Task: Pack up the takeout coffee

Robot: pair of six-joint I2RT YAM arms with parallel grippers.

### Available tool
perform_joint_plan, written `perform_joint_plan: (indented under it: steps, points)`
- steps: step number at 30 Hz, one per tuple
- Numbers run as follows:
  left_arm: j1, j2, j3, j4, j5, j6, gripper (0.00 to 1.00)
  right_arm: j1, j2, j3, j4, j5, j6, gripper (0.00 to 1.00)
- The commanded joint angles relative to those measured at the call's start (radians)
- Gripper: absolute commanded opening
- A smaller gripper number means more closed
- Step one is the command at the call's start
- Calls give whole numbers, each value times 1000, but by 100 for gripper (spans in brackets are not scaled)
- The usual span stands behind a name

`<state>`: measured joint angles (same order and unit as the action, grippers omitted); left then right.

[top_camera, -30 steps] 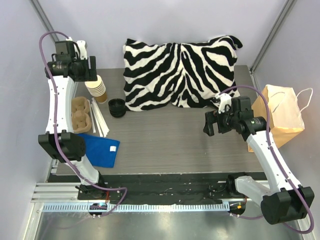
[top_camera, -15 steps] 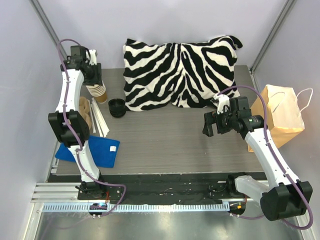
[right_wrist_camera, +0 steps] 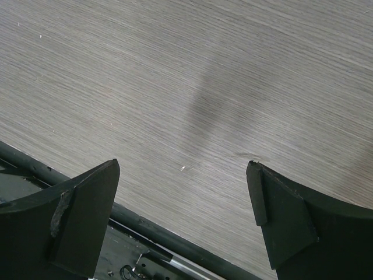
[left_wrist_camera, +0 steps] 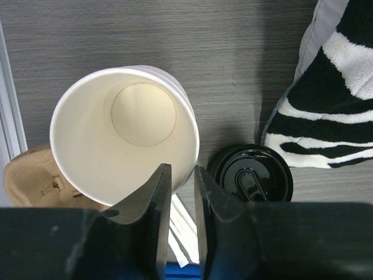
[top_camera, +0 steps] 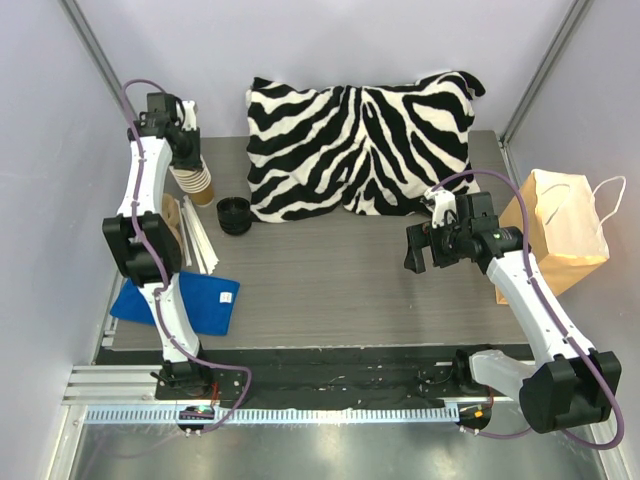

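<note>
The left arm is reaching over the corner left of the zebra-striped black-and-white pillow (top_camera: 360, 140) and hiding most of the moulded brown cardboard cup carrier (left_wrist_camera: 29, 175) there. The takeout coffee itself, a brown paper cup wearing a black lid, is something I am failing to pick out in any view. What is showing just left of the pillow's lower left corner is a stack of lidless brown-and-white paper cups (left_wrist_camera: 119, 131), its mouth gaping upward, its long axis rising from the grey wood-grain table (right_wrist_camera: 233, 70), and its inside white. A short stack of round black plastic lids (left_wrist_camera: 250, 178) is sitting between the cups and the pillow, tops facing up. The left gripper (left_wrist_camera: 182, 169) is straddling the top cup's rim with its jaws narrow; whether they are pinching I cannot tell. The right gripper (right_wrist_camera: 183, 192) is hanging wide apart over bare table in front of the pillow's right end. A tan paper bag with white handles (top_camera: 560, 225) is sitting to the pillow's right.
</note>
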<state>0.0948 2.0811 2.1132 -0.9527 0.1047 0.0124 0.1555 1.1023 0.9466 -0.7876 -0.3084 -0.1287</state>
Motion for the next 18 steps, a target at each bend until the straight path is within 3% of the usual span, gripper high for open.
perform_joint_plan:
  steps: [1, 6, 12, 18]
  points:
    - [5, -3, 42, 43, -10, 18, 22, 3, -1, 6, 34, 5, -5, 100]
    - [5, 5, 44, 35, -13, 32, 18, 3, 1, 9, 36, 5, -3, 100]
    - [5, -6, 56, 37, -11, 37, 0, 4, -2, 14, 36, 9, -2, 100]
    - [5, -15, 79, 28, -3, 57, 0, 3, -12, 14, 36, 12, -2, 100]
